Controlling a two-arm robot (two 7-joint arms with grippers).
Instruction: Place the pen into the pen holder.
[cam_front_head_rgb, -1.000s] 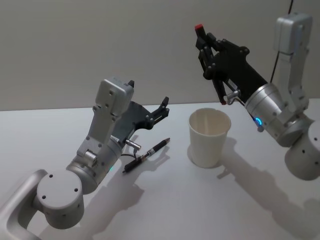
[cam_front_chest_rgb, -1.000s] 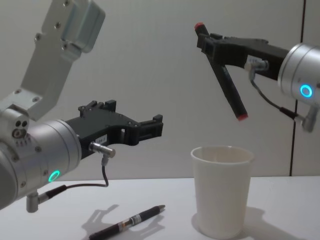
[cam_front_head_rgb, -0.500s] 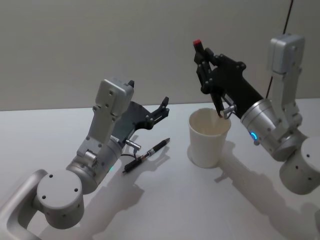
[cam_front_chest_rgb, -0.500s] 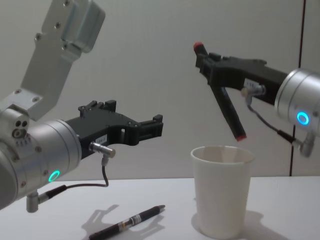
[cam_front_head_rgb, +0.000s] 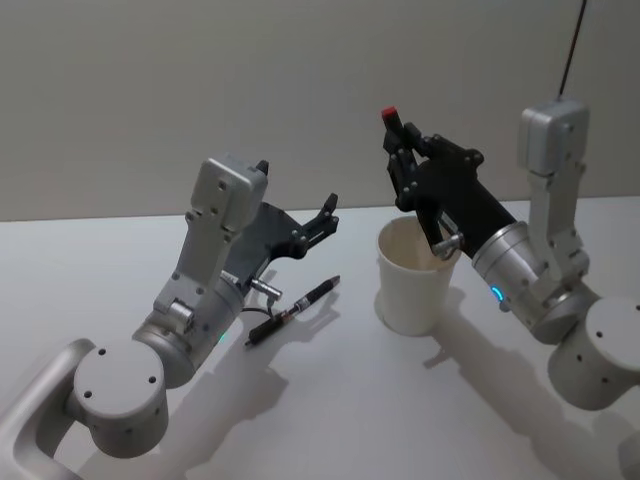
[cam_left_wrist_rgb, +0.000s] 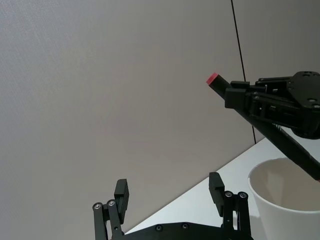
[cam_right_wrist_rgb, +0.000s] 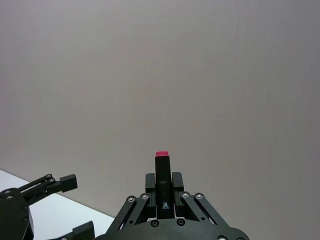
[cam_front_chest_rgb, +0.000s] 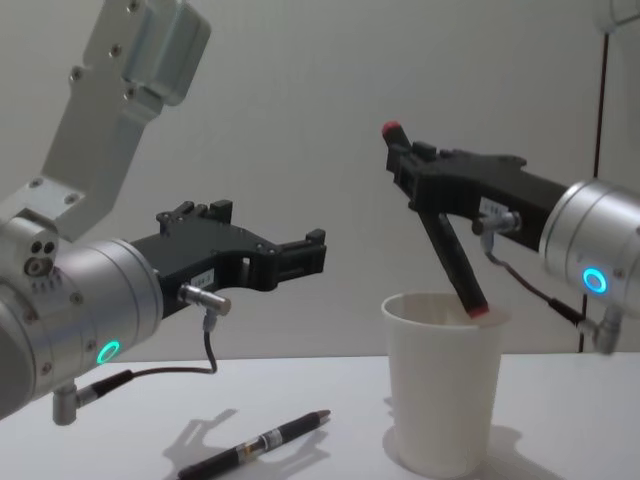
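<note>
While the right gripper (cam_front_head_rgb: 404, 152) is clamped on the upper part of a black pen (cam_front_chest_rgb: 455, 262), that pen hangs tilted over the cup (cam_front_head_rgb: 410, 290), its red top end pointing up and to the left and its red lower end at the cup's mouth. Seen from the chest, this lower end sits level with the rolled rim, toward the right side of the opening; from the head, it dips just inside the mouth. I cannot tell whether it touches the cup wall. The right arm reaches in from the right, its gripper above the cup. In the right wrist view the two fingers (cam_right_wrist_rgb: 150, 182) press on either side of the pen's barrel, with the red end standing out beyond them. The white cup stands upright on the bench (cam_front_head_rgb: 400, 400), right of centre. Held up off the bench to the left of the cup is the left gripper (cam_front_head_rgb: 325, 218), pointing to the right with its jaws wide apart and nothing between them. Below it a second pen (cam_front_head_rgb: 295, 310) lies flat on the bench, left of the cup and apart from it, slanting from near left to far right.
</note>
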